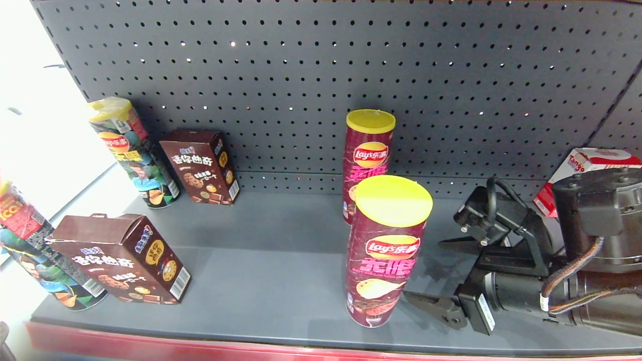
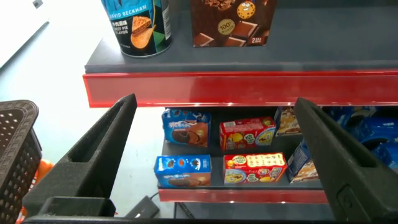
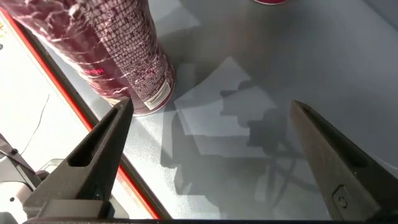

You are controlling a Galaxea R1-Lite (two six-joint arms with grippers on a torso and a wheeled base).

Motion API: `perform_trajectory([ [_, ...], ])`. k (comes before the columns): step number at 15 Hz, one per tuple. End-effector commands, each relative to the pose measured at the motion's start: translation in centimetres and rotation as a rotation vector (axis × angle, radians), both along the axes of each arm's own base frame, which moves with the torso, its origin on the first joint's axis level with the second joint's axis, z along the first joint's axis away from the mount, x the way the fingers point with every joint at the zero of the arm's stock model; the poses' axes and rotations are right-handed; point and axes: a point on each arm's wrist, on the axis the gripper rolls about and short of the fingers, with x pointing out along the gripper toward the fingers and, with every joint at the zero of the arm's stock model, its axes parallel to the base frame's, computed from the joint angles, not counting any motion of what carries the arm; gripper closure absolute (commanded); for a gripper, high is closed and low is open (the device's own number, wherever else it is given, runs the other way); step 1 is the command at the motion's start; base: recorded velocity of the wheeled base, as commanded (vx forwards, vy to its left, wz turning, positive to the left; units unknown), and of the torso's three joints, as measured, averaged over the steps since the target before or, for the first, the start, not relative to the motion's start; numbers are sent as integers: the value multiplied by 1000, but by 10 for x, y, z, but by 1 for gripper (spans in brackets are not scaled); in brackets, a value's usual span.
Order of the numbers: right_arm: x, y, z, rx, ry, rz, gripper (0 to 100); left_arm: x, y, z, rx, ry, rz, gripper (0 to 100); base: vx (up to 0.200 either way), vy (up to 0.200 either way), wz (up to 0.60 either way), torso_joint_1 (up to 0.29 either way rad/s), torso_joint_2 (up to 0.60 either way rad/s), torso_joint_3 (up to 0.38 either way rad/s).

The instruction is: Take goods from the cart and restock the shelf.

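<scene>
Two maroon chip cans with yellow lids stand upright on the grey shelf: one at the back, one near the front edge. My right gripper is open just to the right of the front can, low over the shelf, with nothing between its fingers. In the right wrist view the front can stands free beyond the open right gripper. My left gripper is open and empty in front of the red shelf edge, below the shelf level.
Two brown cookie boxes and two dark chip cans stand at the shelf's left. A red-and-white box leans at the back right. A dark basket and a lower shelf of boxes show below.
</scene>
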Motion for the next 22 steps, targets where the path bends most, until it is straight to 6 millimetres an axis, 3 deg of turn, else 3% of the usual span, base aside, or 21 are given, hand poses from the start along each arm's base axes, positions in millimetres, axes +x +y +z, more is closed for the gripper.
perform_trajectory([
  [1,0,0,0,-1,0,0,0,0,0,0,0,1,0,0,0,0,0,0,0,0],
  [18,2,4,-4,-13,13,6,0,0,0,0,-1,2,0,0,0,0,0,0,0,0],
  [20,-1,-12,13,46,-55,-41,0,0,0,0,-1,2,0,0,0,0,0,0,0,0],
  [22,-5,-48,40,128,-165,-164,0,0,0,0,0,1,0,0,0,0,0,0,0,0],
])
